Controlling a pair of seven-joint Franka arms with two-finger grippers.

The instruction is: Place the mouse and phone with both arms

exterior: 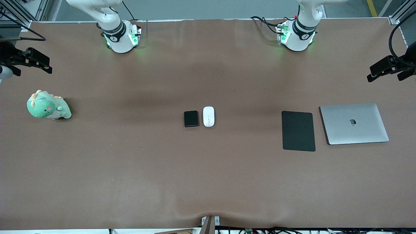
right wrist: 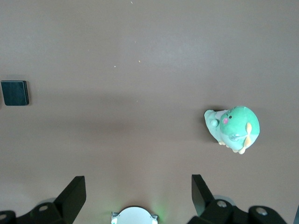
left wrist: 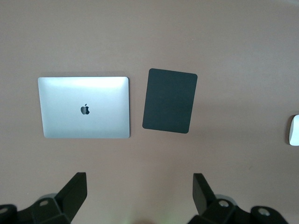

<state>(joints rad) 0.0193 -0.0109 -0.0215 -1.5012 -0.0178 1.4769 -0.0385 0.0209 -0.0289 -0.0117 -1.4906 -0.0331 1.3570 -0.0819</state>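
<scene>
No words or numbers are readable anywhere. The only sign is a dark apple-shaped logo centred on the lid of the closed silver laptop [exterior: 354, 123], below the left end effector [left wrist: 140, 193].

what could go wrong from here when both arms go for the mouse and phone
1. The phone and mouse lie close beside each other mid-table, so the open left gripper and open right gripper, both up at the table's ends, may crowd or collide when they reach in.
2. The mouse is glossy and rounded, so it could slip from the fingers.
3. The black mat might be mistaken for the phone.
</scene>
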